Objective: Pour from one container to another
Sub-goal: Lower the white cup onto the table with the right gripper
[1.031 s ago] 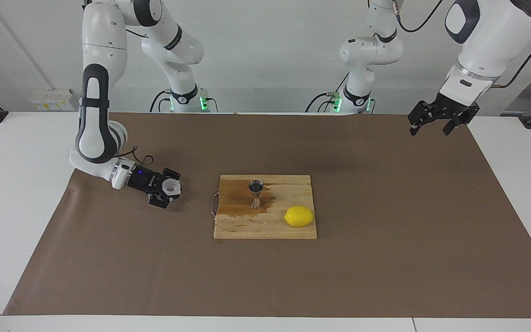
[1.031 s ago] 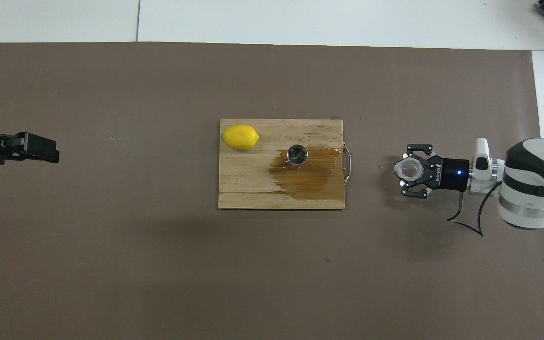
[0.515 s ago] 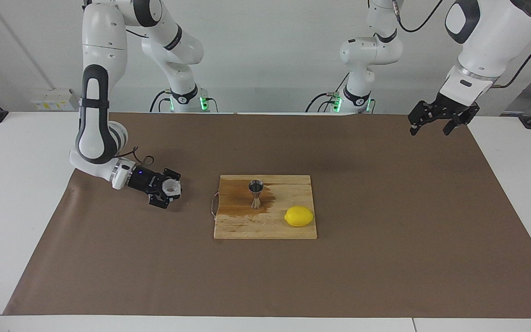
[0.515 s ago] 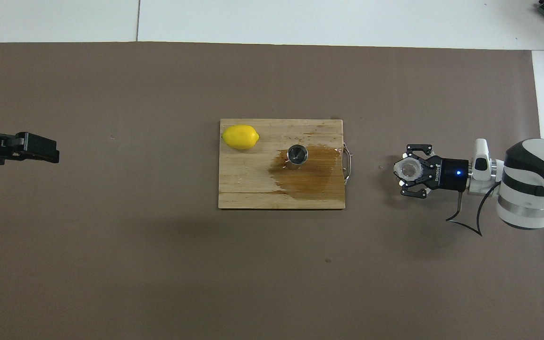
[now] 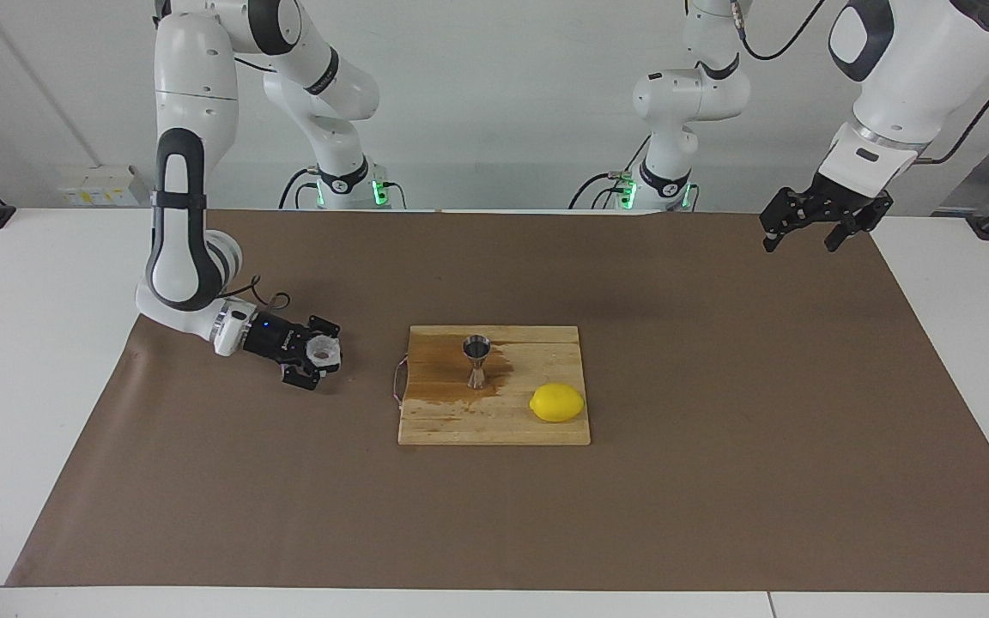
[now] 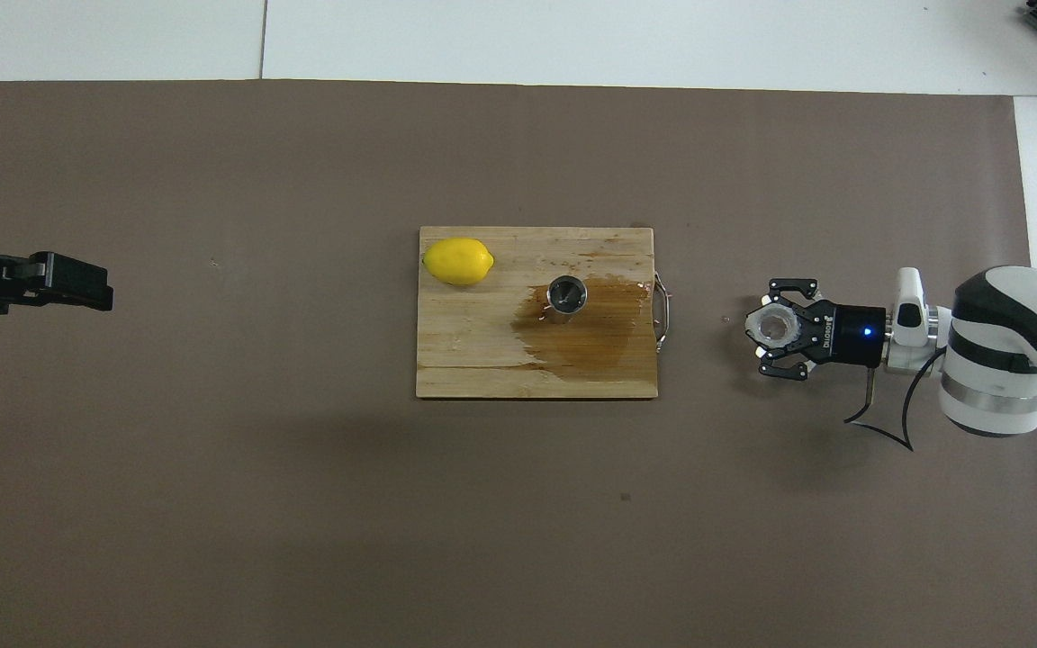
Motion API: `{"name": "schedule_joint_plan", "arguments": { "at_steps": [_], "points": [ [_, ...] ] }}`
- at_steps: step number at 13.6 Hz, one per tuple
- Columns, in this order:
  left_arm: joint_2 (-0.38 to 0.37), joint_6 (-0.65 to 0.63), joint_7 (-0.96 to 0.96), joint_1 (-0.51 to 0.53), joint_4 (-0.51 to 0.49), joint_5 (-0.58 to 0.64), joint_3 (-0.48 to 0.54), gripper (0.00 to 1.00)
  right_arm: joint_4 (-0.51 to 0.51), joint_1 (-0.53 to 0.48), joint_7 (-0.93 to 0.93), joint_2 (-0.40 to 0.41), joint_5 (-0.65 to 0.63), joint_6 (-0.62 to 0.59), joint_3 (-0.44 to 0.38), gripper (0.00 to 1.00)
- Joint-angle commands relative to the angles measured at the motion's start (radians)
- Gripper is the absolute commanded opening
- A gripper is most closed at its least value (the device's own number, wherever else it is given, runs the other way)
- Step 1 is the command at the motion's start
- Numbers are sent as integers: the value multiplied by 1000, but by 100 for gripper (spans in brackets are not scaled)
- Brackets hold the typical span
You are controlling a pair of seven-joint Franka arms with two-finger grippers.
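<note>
The right hand (image 5: pixel 316 356) is clamped around the clear cup (image 5: pixel 322 348), holding it low over the brown mat (image 5: pixel 675 481) toward the right arm's end of the table (image 5: pixel 22 343), apart from the wooden board (image 5: pixel 494 421). On that board the steel jigger (image 5: pixel 476 361) stands upright in a dark wet stain (image 5: pixel 443 373) — the lemon (image 5: pixel 557 402) lies beside it, toward the left arm's end. The left hand (image 5: pixel 812 230) waits raised over the mat's edge at the left arm's end, fingers apart and empty.
</note>
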Motion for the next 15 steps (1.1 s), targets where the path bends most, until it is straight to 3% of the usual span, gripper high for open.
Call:
{"name": "schedule_joint_plan", "arguments": {
  "at_steps": [1,6,7,8,9,15],
  "points": [
    [-12,-8,10,9,-10,6,-4,100,9,-5,-36,18,41,5,6,5],
    [-12,-8,10,9,-10,6,-4,100,24,-11,-53,56,41,-4,6,6],
    [-12,-8,10,9,-10,6,-4,100,24,-11,-65,56,39,1,6,12],
    [-12,-10,10,9,-10,6,-4,100,26,-12,-65,56,36,1,6,42],
    [-12,-8,10,9,-10,6,-4,100,27,-17,-65,56,35,-2,5,99],
    [-12,-8,10,9,-10,6,-4,100,38,-72,-62,56,-59,-10,0,100]
  ]
}}
